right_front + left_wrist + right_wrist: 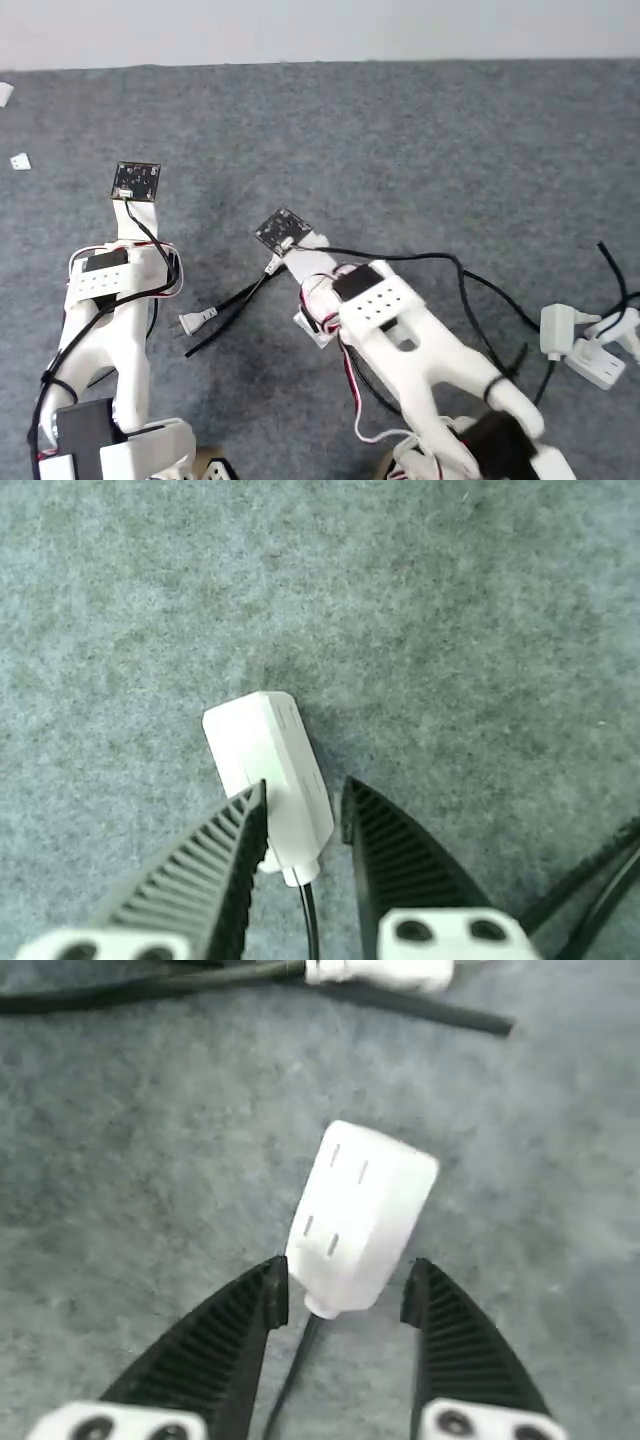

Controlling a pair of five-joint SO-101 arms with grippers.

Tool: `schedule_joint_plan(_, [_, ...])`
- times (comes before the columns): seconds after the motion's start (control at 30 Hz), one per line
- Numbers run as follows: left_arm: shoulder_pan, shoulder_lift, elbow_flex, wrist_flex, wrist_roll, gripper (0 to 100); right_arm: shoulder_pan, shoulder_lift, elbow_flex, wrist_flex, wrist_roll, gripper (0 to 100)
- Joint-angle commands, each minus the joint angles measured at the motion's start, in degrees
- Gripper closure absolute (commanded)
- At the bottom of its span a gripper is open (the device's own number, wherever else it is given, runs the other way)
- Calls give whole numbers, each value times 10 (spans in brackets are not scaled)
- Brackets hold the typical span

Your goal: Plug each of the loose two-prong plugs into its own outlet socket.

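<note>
On the carpet (400, 130), left pincer (303, 790) and right pincer (348, 1266) (both spread) straddle white sockets (262, 742) (365, 1200).

The cord (308, 920) of the outlet block (268, 765) runs off the picture's edge between the fingers of the left tool (302, 798), and one finger covers a corner at the block's cord end. In the right wrist view a white plug (380, 972) is blurred and cut by the edge. In the high view a white adapter (628, 335) is cut off at the right edge
</note>
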State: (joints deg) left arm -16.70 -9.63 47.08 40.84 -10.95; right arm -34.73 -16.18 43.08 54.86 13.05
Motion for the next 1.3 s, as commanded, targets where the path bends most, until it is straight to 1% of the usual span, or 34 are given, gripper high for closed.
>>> schedule_joint_plan(0.0, [4,-3,-19,-2,-4,884,39,-59,-30,10,9,740])
schedule_joint_plan(0.07, [4,-3,-19,-2,-4,884,58,-76,-30,5,8,734])
schedule_joint_plan(0.13, [4,-3,-19,-2,-4,884,54,-82,-31,-13,7,783])
schedule_joint_plan(0.27, [3,-4,-19,-2,-4,884,-3,-71,-29,-69,9,995])
schedule_joint_plan(0.3, [0,-6,-19,-2,-4,884,-18,-62,-29,-87,8,987])
schedule_joint_plan(0.37, [-18,-8,-21,-2,-2,884,-41,-32,-31,-127,7,935])
schedule_joint_plan(0.43, [-31,-8,-24,-2,2,884,-53,10,-35,-174,7,905])
schedule_joint_plan(0.53, [-44,-8,-36,-2,29,884,-58,100,-90,-190,10,885])
schedule_joint_plan(0.6, [-46,-4,-37,-2,30,884,-56,167,-159,-166,26,871])
schedule_joint_plan(0.63, [-46,-4,-37,-2,30,884,-56,200,-200,-144,57,860])
schedule_joint_plan(0.77, [-46,-4,-37,-2,30,884,-52,310,-357,-8,264,844])
schedule_joint_plan(0.8, [-46,-4,-37,-2,30,884,-45,333,-396,25,306,844])
schedule_joint_plan(0.83, [-46,-4,-37,-2,29,884,-40,354,-432,55,330,844])
schedule_joint_plan(0.93, [-46,-4,-36,-2,29,884,-21,402,-524,108,364,844])
schedule_joint_plan(1.07, [-45,-4,-36,-2,29,884,-3,457,-610,138,407,844])
schedule_joint_plan(1.27, [-45,-4,-36,-2,28,884,-8,495,-677,188,426,844])
